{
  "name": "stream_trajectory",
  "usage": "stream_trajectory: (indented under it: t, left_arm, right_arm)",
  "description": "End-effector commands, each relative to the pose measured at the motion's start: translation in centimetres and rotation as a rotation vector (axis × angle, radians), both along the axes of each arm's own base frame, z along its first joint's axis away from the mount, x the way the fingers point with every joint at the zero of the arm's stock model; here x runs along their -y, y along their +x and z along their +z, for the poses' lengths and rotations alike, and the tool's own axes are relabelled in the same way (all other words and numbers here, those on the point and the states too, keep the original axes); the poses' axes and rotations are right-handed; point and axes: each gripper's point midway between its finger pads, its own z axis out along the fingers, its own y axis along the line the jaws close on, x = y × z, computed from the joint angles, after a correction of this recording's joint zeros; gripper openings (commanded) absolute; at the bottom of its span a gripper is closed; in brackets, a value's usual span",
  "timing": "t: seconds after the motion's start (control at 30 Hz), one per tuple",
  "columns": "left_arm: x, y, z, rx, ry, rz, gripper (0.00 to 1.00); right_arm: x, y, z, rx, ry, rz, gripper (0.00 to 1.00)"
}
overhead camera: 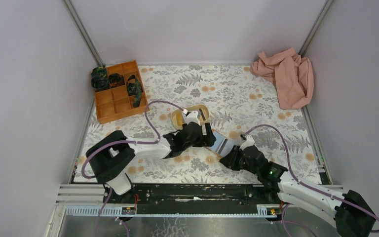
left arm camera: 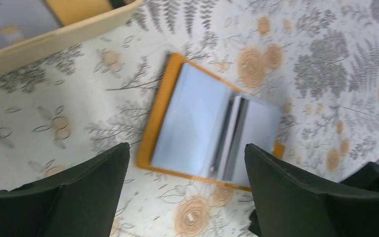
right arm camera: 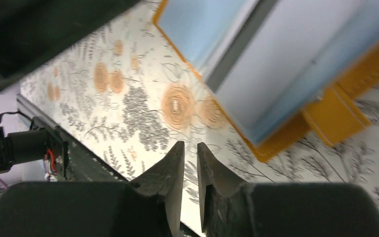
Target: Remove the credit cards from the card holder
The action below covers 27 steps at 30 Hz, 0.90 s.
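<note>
- I am watching the card holder (left arm camera: 197,133) lying open on the floral table (left arm camera: 54,98), blue inside facing up, pale card edges showing at the fold, near the beige tray (left arm camera: 54,39)
- The left gripper (left arm camera: 186,158) is hovering over it, jaws spread wide, gripping nothing
- The right gripper (right arm camera: 190,145) is hanging near the holder's snap tab (right arm camera: 333,116), fingers a slit apart, holding nothing
</note>
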Motion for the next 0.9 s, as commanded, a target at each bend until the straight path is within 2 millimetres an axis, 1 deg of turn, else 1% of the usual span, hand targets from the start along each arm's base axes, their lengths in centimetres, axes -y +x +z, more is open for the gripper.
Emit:
stream_trajectory:
  t: [0.0,0.07,0.13,0.2,0.3,0.4,0.5,0.6,0.67,0.87]
  left_arm:
    - [3.2,1.1,3.2,0.053,-0.117,-0.051,0.93]
    - [3.6,0.9,3.3,0.046,-0.137,-0.068,0.94]
    - [3.7,0.6,3.4,0.040,-0.160,-0.076,0.98]
    - [3.7,0.3,3.4,0.032,-0.173,-0.086,1.00]
    - [3.3,-0.3,3.2,0.022,-0.182,-0.088,1.00]
    - [2.9,-0.8,3.4,0.022,-0.208,-0.090,1.00]
    - [2.6,-1.2,3.7,0.023,-0.229,-0.091,1.00]
    - [2.4,-1.5,4.0,0.026,-0.244,-0.097,1.00]
    - [2.6,-1.7,4.2,0.025,-0.255,-0.107,1.00]
    - [3.9,-2.2,5.5,0.024,-0.334,-0.159,1.00]
  right_arm:
    - [2.2,0.2,-2.1,-0.038,-0.063,-0.114,0.22]
    - [2.7,0.2,-2.8,-0.052,-0.087,-0.141,0.22]
    - [3.2,0.5,-3.2,-0.056,-0.116,-0.171,0.22]
    - [3.7,1.0,-3.3,-0.052,-0.142,-0.203,0.22]
    - [4.5,1.6,-3.4,-0.043,-0.187,-0.238,0.22]
    - [5.2,2.5,-3.0,-0.034,-0.207,-0.266,0.25]
    - [6.0,3.7,-2.3,-0.026,-0.202,-0.293,0.27]
    - [6.3,4.6,-1.2,-0.014,-0.182,-0.296,0.28]
    - [6.0,5.1,0.1,0.004,-0.170,-0.282,0.30]
    - [5.7,5.8,2.3,0.057,-0.141,-0.283,0.31]
